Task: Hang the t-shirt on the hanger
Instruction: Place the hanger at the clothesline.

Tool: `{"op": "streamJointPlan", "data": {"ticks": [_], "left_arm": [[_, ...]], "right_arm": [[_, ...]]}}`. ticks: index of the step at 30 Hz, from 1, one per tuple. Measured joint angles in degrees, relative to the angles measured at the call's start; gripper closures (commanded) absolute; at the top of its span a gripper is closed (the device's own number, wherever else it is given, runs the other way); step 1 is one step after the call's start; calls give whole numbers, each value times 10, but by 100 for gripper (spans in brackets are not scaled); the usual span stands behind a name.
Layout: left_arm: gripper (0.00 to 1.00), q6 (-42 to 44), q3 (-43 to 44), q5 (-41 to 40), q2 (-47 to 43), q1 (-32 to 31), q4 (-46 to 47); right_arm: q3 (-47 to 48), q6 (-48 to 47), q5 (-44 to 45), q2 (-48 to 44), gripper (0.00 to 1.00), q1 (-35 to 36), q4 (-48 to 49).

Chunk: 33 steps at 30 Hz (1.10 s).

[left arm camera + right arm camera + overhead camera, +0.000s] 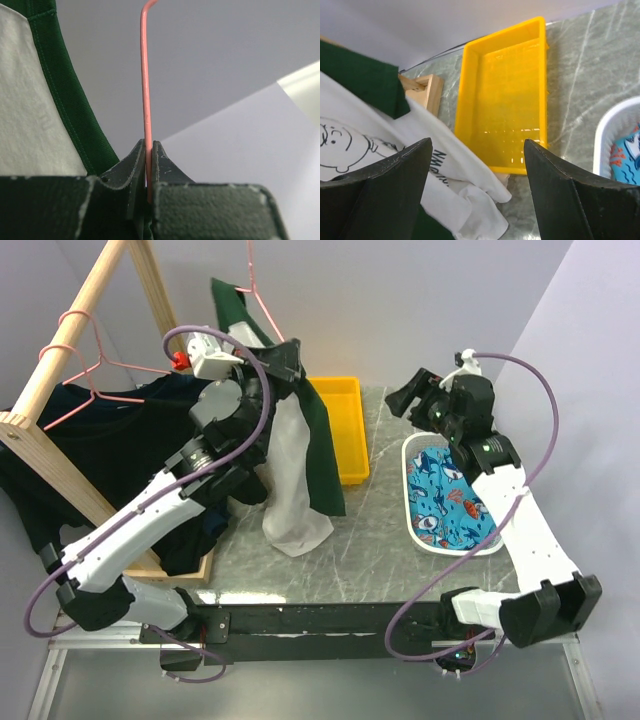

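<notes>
**Q:** From above, where's the t-shirt (pixel 298 475)?
**Me:** It hangs from the hanger (pixel 262 302), which my left claw (pixel 280 355) holds up. Its white end reaches the table (pixel 380 550) beside the yellow tray (pixel 342 435). My right claw (pixel 408 398) hovers at the white tray (pixel 412 462).
**Q:** Left wrist?
**Me:** Fingers pressed together on the pink wire, with the green collar at left.
**Q:** Right wrist?
**Me:** Spread wide, gripping nothing. The shirt's white front is at left, the yellow tray ahead.

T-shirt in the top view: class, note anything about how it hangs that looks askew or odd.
The t-shirt hangs bunched and lopsided from the hanger pinched in the left gripper, not spread out; its white lower end lies crumpled on the table.
</notes>
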Motion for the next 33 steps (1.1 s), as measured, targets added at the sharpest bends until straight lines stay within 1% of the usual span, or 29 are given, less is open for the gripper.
{"op": "streamJointPlan", "data": {"ticks": [3, 6, 12, 15, 24, 28, 33], "left_arm": [[99, 14, 20, -33, 20, 3, 12], [99, 13, 37, -38, 38, 24, 7], [99, -7, 52, -29, 67, 108, -21], [99, -16, 73, -19, 86, 134, -35], [99, -30, 116, -2, 126, 172, -45], [99, -34, 134, -2, 139, 185, -61], [99, -38, 136, -4, 141, 197, -67]], "right_arm": [[30, 0, -6, 29, 18, 2, 0], [68, 0, -10, 59, 18, 5, 0], [125, -1, -12, 111, 18, 8, -3], [147, -3, -13, 132, 18, 8, -9], [214, -18, -16, 190, 18, 8, -33], [231, -20, -20, 199, 18, 8, -46], [255, -23, -26, 211, 17, 8, -49]]}}
